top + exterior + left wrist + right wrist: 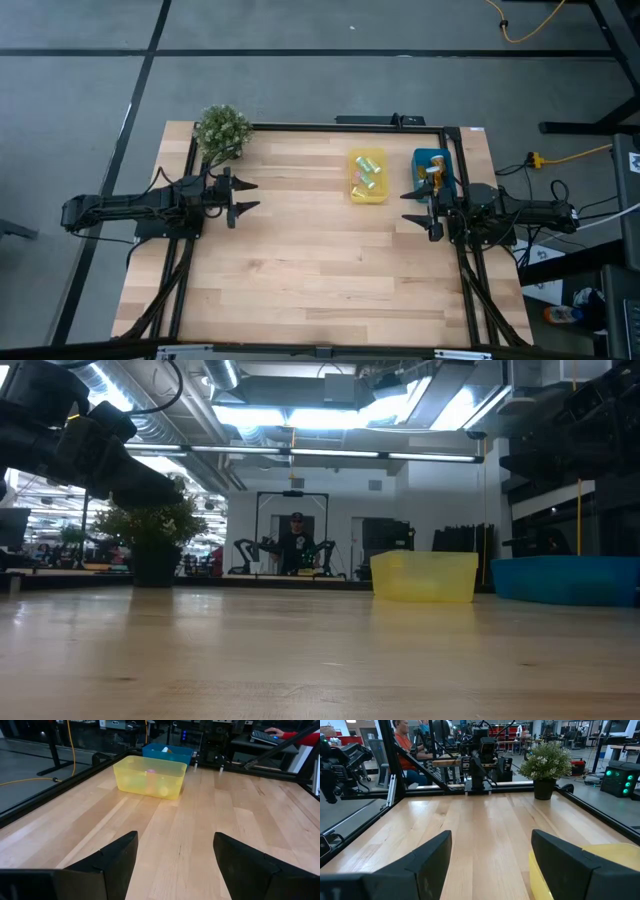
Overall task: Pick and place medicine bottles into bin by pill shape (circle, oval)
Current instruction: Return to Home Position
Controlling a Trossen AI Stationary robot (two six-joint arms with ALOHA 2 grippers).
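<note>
Several small pale bottles (367, 172) lie inside a yellow bin (367, 176) at the table's far right; they show faintly through its wall in the left wrist view (150, 780). An orange bottle with a white cap (434, 172) lies in a blue bin (433, 170) beside it. My left gripper (245, 196) is open and empty at the table's left. My right gripper (410, 207) is open and empty at the right, just near of the blue bin.
A potted green plant (221, 131) stands at the far left corner. A black frame rail (330, 127) runs around the table. A person sits beyond the table's left edge. Bare wooden tabletop (320, 260) lies between and near of the two arms.
</note>
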